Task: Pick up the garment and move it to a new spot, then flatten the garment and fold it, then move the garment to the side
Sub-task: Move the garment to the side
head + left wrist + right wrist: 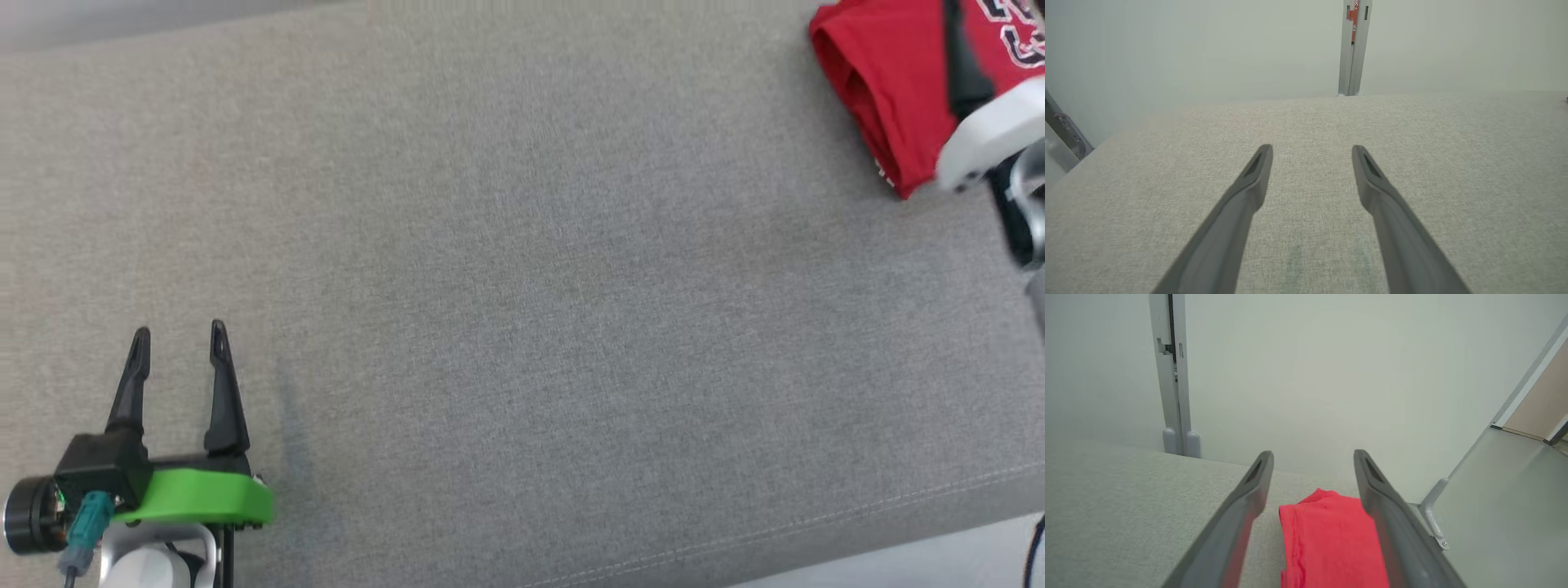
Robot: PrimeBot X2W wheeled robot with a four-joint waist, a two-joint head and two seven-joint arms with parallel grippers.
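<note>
The garment point(886, 90), one folded red piece, lay set aside, I judged. Near left on the grey cushion point(522, 286), the left gripper point(180, 328) idled, fingers spread wide, empty. At its far right corner the right gripper point(1312, 455) hung over the garment, fingers wide apart, gripping nothing. Two grippers.

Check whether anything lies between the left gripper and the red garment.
Nothing visible does. Bare grey fabric surface stretches from the left gripper, at the near left, across to the folded red garment at the far right edge. The open right gripper hangs over the garment itself.
</note>
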